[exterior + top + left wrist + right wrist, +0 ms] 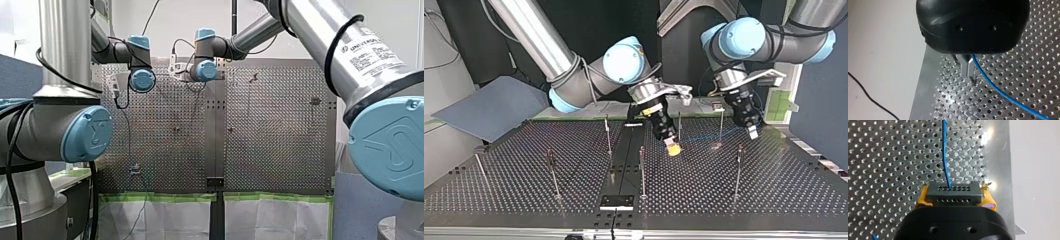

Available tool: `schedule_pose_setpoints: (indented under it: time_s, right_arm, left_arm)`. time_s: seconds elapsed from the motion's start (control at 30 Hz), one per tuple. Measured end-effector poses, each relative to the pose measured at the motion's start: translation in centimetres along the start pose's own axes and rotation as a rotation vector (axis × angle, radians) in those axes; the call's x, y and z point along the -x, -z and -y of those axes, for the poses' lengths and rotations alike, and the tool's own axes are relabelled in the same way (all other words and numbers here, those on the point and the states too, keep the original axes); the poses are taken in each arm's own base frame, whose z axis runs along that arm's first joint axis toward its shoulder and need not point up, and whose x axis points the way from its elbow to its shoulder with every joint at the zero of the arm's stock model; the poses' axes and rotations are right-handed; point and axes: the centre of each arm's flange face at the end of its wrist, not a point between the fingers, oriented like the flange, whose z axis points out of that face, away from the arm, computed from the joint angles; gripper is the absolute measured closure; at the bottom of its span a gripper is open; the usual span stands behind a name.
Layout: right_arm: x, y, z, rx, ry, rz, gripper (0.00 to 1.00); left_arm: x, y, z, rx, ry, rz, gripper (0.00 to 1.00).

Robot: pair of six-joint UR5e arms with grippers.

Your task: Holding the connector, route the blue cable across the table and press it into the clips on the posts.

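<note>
The cable (943,157) is blue and starts at the connector (951,193), a dark block with two rows of small holes. Your right claw (953,197) has the block clamped between its yellow pads (921,198). From the block's upper row the cable runs straight ahead of the claw, just over the perforated counter (885,157), whose edge lies just beside this claw. In the top view the same claw hangs tilted near the middle of the counter's far edge, its yellow tip low over the holes.

Your left claw (968,71) is black with metal fingers (964,66). The fingers are together, and the cable comes out at them and trails away across the counter. The counter's edge is close beside this claw too. In the top view it hangs near the far edge, towards the right-hand corner and apart from the right claw.

Thin posts (642,170) stand upright across the counter, and two of them stand between the two claws. You cannot tell whether the cable touches any post.
</note>
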Motion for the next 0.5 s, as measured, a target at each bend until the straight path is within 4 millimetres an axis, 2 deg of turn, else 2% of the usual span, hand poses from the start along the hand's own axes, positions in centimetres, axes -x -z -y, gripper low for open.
schedule_pose_setpoints:
  time_s: [0.3, 0.5]
  right_arm:
    - [0.2, -1.3, 0.1, -0.013, 0.0, -0.016, 1.0]
    - [1.6, -1.6, 0.0, -0.011, 0.0, 0.001, 1.0]
  left_arm:
    - [0.3, -2.0, -0.4, -0.006, 0.009, 0.022, 1.0]
    - [-0.1, -3.3, -0.7, -0.005, 0.013, 0.024, 1.0]
